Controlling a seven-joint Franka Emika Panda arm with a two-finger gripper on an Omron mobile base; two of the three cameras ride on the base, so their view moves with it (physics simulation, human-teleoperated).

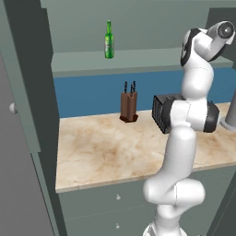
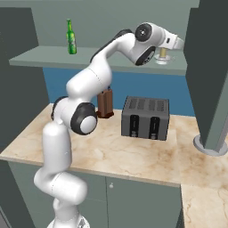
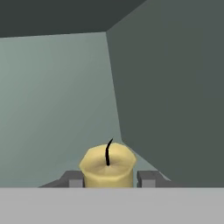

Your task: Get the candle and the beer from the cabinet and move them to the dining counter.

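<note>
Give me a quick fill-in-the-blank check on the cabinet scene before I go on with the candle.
1. The gripper has one finger on each side of the ____.
2. The beer stands upright on the cabinet ____.
3. The knife block and the toaster sit on the marble ____.
4. The wick of the candle is ____ in colour.

Missing words: candle; shelf; worktop; black
</note>
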